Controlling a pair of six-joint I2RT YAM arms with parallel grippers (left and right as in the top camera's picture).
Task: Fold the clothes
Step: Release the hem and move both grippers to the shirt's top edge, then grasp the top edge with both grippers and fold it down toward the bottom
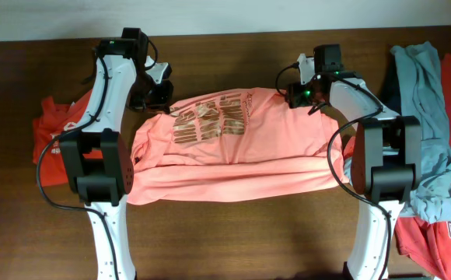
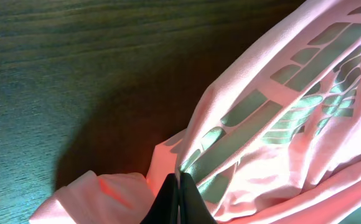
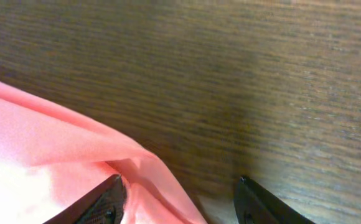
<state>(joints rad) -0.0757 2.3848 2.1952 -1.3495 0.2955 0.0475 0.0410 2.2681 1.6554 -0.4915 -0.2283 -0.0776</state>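
Jaws on the left gripper are pressed tight together, and creases in the salmon-pink shirt run up to their tips, so they pinch a fold of that cloth just beside the striped lettering. On the right gripper the jaws stand apart: one of the dark fingers touches the shirt's edge, the other sits over bare wood, and a narrow point of pink cloth lies between them without being clamped. From above, the shirt lies spread across the middle of the dark wooden table, between the two arms, with the left gripper at its far left corner and the right gripper at its far right corner. The bronze lettering faces up on the far left part of the shirt. A long soft ridge runs across the cloth from side to side, and below it a wide band of the same pink lies toward the near edge, its ends tucked close to the bases of both arms. A red-orange shirt lies crumpled on the left side of the table, partly under the left arm and apart from the pink one. On the right side a grey-teal shirt stretches from far to near, draped over a red shirt with pale printing, both beyond the right arm.
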